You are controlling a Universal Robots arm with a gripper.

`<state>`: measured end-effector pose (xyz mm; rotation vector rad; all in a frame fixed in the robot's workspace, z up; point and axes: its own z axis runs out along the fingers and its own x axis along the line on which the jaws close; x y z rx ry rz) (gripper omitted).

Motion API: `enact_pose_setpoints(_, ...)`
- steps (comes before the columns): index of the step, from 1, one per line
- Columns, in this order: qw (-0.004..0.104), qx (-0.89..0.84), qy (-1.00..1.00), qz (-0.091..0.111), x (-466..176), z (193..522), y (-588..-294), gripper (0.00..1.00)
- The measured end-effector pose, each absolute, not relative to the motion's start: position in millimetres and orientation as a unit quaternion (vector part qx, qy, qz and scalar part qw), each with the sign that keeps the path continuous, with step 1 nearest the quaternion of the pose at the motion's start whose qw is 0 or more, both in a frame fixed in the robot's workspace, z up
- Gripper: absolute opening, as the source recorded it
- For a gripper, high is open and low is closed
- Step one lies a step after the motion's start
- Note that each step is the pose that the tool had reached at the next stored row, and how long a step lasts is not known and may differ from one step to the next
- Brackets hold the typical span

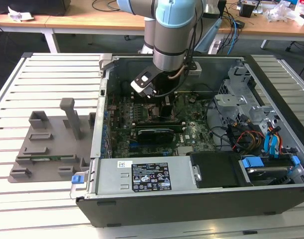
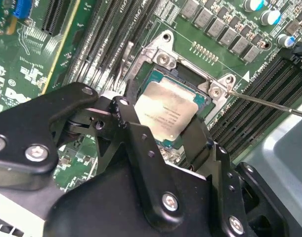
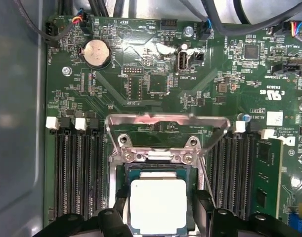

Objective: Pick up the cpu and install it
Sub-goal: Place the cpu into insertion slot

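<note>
Clamping narrow across two opposite edges, the black two-fingered pincer (image 2: 163,121) holds the cpu (image 2: 165,111), a small flat square chip with a silver-grey metal top and a thin green rim. In both wrist views one finger sits against each side of the chip, with its metal face showing bare between them.

The chip lies level within the black square socket frame (image 3: 122,173). Whether it is fully seated there or a shade above cannot be made out. At the far side of the socket, the bright metal retaining plate (image 3: 166,129) stands swung open. A thin steel lever (image 2: 269,103) slants away just beside it.

Rows of long black memory slots (image 3: 76,173) flank the socket on the green circuit board (image 3: 141,84), and a round silver coin battery (image 3: 97,53) sits further off.

In the exterior view, the grey and pale-blue arm (image 1: 171,45) reaches down into the open dark computer case (image 1: 191,204). The case rests on a white slatted desk (image 1: 42,74).

Judging by its look, the chip is light, stiff and thin. Its smooth lid would give little grip, and its underside and the socket contacts are likely delicate. The thin side edges seem the right place to hold it, kept flat and square to the frame with only modest pressure.
</note>
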<state>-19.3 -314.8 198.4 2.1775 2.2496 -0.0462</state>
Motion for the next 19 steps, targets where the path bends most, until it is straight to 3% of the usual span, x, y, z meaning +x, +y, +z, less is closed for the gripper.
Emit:
enact_pose_setpoints(2, 0.004, 0.695, 0.719, -0.013, -19.2, 198.7, -314.8, 0.62)
enact_pose_setpoints(5, -0.01, 0.695, 0.719, 0.001, -19.3, 198.7, -314.7, 0.62)
enact_pose_setpoints(9, -0.01, 0.695, 0.719, 0.001, -19.3, 198.6, -315.2, 0.62)
enact_pose_setpoints(15, 0.002, 0.695, 0.719, -0.012, -19.0, 199.9, -315.2, 0.62)
enact_pose_setpoints(19, -0.005, 0.695, 0.719, -0.005, -18.2, 199.9, -315.2, 0.62)
